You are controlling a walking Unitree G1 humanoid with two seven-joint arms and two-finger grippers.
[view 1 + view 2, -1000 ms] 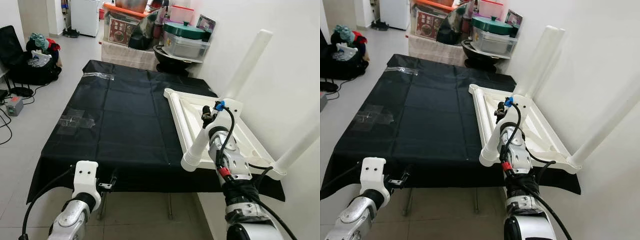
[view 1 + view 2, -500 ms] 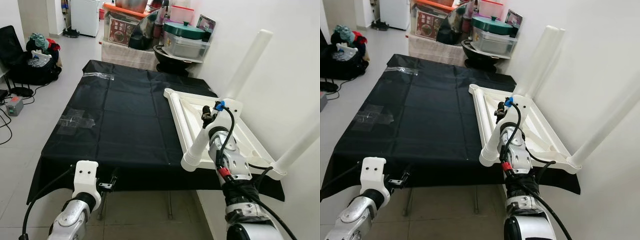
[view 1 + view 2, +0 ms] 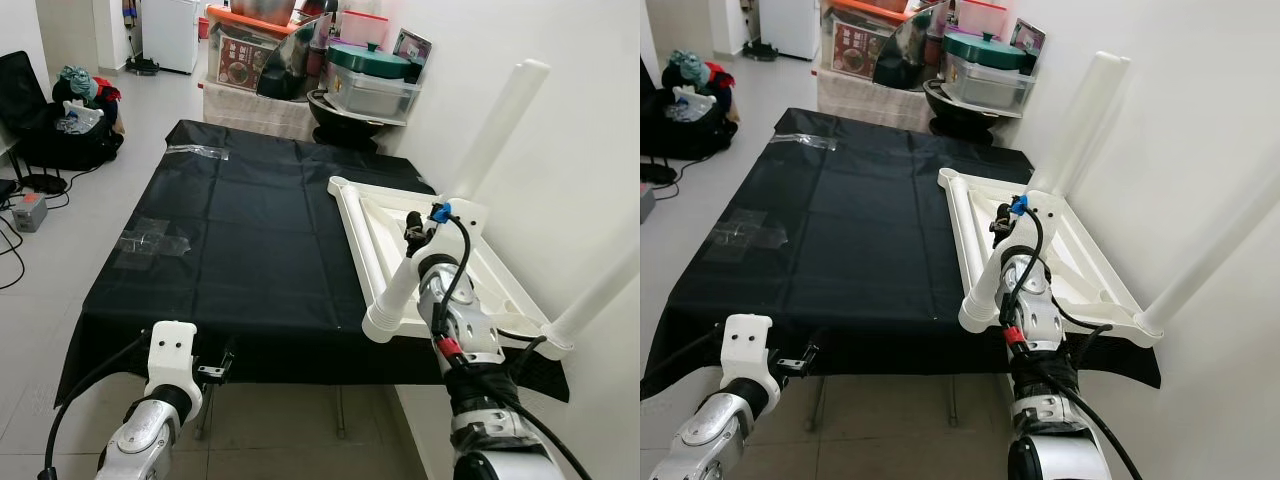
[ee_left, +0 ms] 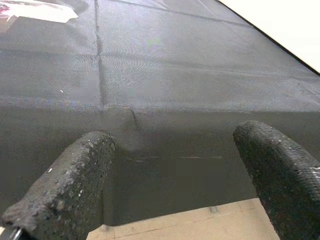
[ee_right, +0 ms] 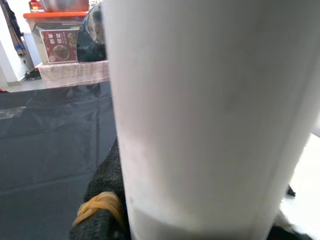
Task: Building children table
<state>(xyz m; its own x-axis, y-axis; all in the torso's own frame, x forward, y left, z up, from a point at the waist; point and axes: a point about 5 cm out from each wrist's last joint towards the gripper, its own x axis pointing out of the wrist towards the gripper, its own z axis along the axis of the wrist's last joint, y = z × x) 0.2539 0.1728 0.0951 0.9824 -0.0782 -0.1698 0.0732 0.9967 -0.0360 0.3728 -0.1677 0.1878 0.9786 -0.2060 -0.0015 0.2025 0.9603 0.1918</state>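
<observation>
The white table top [image 3: 440, 255] lies upside down on the right side of the black cloth [image 3: 240, 230], close to the wall. 2 white legs already stand up from it, 1 at the far corner [image 3: 497, 125] and 1 at the near right corner [image 3: 600, 295].

The right gripper [image 3: 418, 232] has its fingers closed on a third white leg [image 3: 395, 295]. That leg slants down toward the near left corner of the table top, and its wide end hangs at the near edge of the cloth. From here I can't quite tell if the end is touching the corner or just beside it.

The left gripper [image 4: 175, 165] waits low at the near edge of the cloth. Its 2 fingers are spread wide and hold nothing.

So the job looks about half done, and the step in hand is fitting leg number 3. Next, I think the leg must be stood up straight over its corner hole and pushed or turned in. After that, 1 more leg would be needed.
</observation>
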